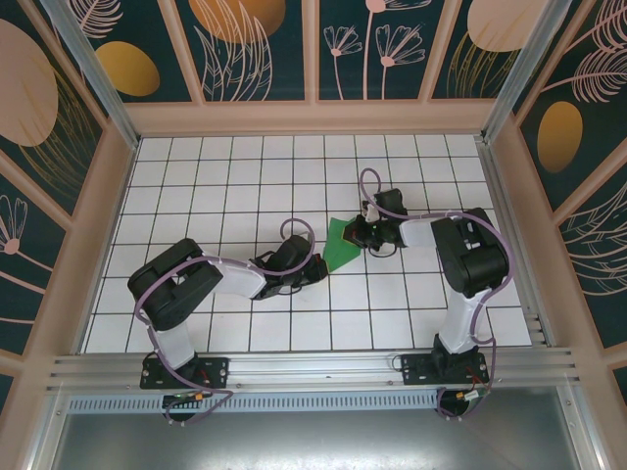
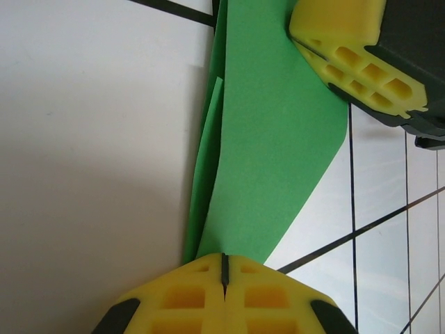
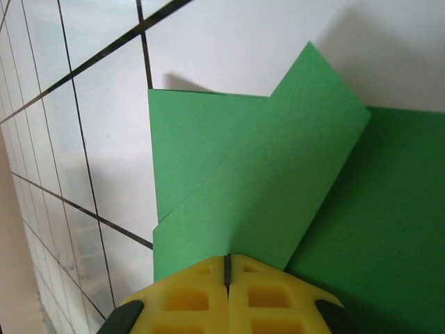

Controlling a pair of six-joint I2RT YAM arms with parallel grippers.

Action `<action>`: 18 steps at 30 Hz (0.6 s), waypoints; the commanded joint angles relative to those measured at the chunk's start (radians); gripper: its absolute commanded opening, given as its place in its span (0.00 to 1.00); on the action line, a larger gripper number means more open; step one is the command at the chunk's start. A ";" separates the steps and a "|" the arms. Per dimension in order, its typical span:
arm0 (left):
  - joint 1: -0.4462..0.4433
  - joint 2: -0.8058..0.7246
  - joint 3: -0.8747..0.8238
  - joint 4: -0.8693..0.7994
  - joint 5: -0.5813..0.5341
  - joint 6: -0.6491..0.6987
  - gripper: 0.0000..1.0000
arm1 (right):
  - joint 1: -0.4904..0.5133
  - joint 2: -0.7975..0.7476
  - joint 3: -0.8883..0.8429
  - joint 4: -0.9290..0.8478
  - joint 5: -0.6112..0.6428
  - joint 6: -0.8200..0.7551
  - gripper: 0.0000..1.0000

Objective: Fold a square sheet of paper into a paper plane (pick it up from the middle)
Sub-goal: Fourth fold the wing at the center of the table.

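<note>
- The square sheet of paper [image 1: 341, 245] lies near the middle of the white gridded table [image 1: 225, 196], between the two grippers. From above it reads as a small green shape with a pointed upper corner.
- The left gripper [image 1: 319, 262] reaches in from the left and meets the paper's lower-left part. In its wrist view the yellow fingertips [image 2: 224, 268] are pressed together with only a thin seam between them.
- In that view the green paper [image 2: 271, 153] narrows down to those tips and touches them. Whether any of it is caught in the seam cannot be told.
- The right gripper [image 1: 355, 235] comes in from the right and is moving at the paper's right side. Its yellow fingers [image 2: 341, 35] show at the top right of the left wrist view, against the sheet's far edge.
- In its own wrist view the right gripper [image 3: 227, 268] is likewise closed, finger against finger.
- There the sheet [image 3: 208, 153] is partly folded: a diagonal flap [image 3: 278, 181] lies across the flatter layer and runs down to the fingertips. Its upper corner throws a shadow on the table. Whether the flap is pinched or merely touched cannot be told.
</note>
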 commanded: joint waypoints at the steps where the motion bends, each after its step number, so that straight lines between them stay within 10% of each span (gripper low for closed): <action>1: 0.002 0.028 -0.054 -0.019 0.026 -0.029 0.00 | 0.007 -0.102 -0.028 0.006 -0.023 -0.087 0.00; 18: 0.001 0.024 -0.062 0.004 0.040 -0.026 0.00 | 0.134 -0.082 -0.085 -0.036 -0.037 -0.126 0.00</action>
